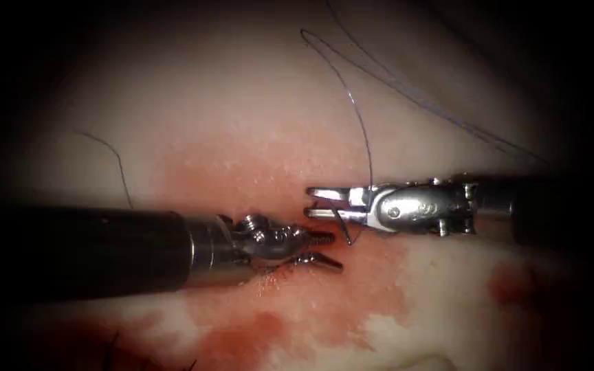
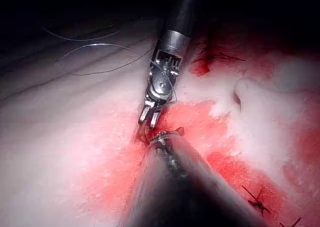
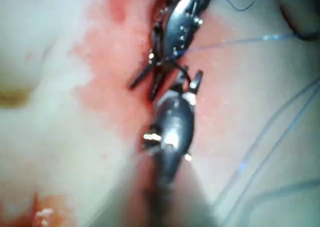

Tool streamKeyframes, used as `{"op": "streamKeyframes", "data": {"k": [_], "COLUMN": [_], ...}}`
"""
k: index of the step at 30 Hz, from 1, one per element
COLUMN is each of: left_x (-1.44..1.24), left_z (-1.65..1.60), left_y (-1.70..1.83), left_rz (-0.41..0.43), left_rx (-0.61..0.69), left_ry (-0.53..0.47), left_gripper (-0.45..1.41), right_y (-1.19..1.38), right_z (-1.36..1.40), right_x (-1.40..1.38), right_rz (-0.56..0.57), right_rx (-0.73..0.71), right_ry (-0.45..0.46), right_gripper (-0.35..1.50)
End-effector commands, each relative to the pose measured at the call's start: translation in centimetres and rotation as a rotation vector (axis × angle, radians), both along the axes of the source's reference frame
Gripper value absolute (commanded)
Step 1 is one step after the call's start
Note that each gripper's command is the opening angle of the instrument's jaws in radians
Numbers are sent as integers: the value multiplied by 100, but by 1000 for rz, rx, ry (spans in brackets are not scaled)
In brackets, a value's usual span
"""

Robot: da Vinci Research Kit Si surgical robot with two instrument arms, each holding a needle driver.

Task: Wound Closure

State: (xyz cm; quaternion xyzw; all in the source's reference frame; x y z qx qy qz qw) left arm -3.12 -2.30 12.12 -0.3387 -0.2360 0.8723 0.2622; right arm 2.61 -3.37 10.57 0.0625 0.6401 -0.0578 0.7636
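Red fluid [image 1: 256, 178] is staining the pale tissue [image 1: 228, 89] around the cut [image 1: 290, 271]. Endoscope view: my left hand [image 1: 321, 249], entering from the left, is standing with its jaws parted and holding nothing that I can make out. My right hand [image 1: 317, 203], entering from the right, is also showing a gap between its jaw tips. The curved needle [image 1: 344, 230] is lying across the front part of those jaws, its dark arc hanging below them towards the cut; I cannot tell whether it is being clamped or whether its tip is in the tissue. The thread [image 1: 359, 117] is climbing from the needle and looping away up and to the right.

Left wrist view: the right hand [image 2: 149, 118] is pointing down at the reddened tissue just beside my own shaft, with finished stitches [image 2: 256, 201] showing along the cut, which the endoscope is not giving me.

Right wrist view: the two hands are sitting nearly tip to tip over the cut, the left hand [image 3: 145, 79] splayed wide, and the thread [image 3: 235, 41] is running straight off sideways, a closeness the endoscope is understating.

Risks, as I am judging them: an unsecured needle could be slipping or rotating; the hands could be colliding; slack thread could be snagging on a jaw.
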Motion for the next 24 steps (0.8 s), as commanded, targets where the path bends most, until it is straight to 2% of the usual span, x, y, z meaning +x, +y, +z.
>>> {"op": "streamKeyframes", "data": {"k": [1,7,14,24], "left_x": [-5,-5,-6,-6], "left_z": [4,4,2,1], "left_y": [-1,-1,-1,-1], "left_rz": [-1,1,1,2], "left_rx": [1,4,5,5], "left_ry": [0,-2,-2,0], "left_gripper": [37,37,37,37], "right_y": [-3,7,-7,-9], "right_z": [7,-5,12,17], "right_x": [8,7,6,5], "right_rz": [-6,5,-17,-27], "right_rx": [0,12,39,92], "right_ry": [-1,1,-31,-58], "right_gripper": [-35,-35,-35,-35]}}
